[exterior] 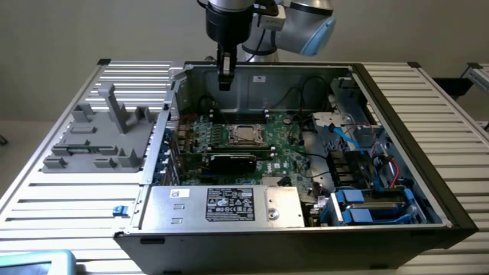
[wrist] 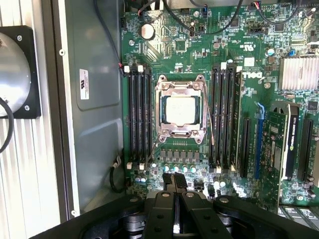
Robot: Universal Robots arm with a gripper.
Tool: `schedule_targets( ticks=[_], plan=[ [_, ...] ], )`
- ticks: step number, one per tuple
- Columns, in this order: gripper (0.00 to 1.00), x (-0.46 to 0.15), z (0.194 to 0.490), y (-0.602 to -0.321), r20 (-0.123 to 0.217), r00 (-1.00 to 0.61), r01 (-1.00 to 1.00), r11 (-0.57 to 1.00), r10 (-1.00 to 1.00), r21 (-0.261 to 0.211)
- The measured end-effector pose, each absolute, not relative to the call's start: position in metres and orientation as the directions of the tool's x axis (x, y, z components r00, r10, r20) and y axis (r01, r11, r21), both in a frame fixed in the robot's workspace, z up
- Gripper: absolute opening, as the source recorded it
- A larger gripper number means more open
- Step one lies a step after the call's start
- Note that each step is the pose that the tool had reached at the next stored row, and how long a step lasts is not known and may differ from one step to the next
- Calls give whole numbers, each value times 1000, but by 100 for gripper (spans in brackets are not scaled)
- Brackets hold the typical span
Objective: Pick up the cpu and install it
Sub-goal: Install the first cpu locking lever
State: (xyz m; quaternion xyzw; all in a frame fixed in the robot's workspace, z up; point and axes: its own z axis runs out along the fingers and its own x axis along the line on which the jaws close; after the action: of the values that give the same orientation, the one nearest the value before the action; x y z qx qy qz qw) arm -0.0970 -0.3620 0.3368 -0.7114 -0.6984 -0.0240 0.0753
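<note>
- Here, the cpu (wrist: 180,110) lies seated in its socket on the motherboard (wrist: 199,50); installation appears essentially done.
- End effector (wrist: 174,178): fingers pressed together, empty, hovering above the open computer case (exterior: 260,91).

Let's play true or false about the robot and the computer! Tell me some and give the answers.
1. The cpu lies in its socket on the green board. True.
2. The gripper has its jaws wide open. False: they are shut.
3. The gripper holds the cpu. False: it hangs above the board, apart from the cpu.
4. The computer case is open. True.
</note>
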Motion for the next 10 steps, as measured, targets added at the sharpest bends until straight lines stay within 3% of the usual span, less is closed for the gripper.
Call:
schedule_targets(
  ticks=[10],
  plan=[
    [11,-97,337,-362,139,53,996,-43,989,-73]
  ],
)
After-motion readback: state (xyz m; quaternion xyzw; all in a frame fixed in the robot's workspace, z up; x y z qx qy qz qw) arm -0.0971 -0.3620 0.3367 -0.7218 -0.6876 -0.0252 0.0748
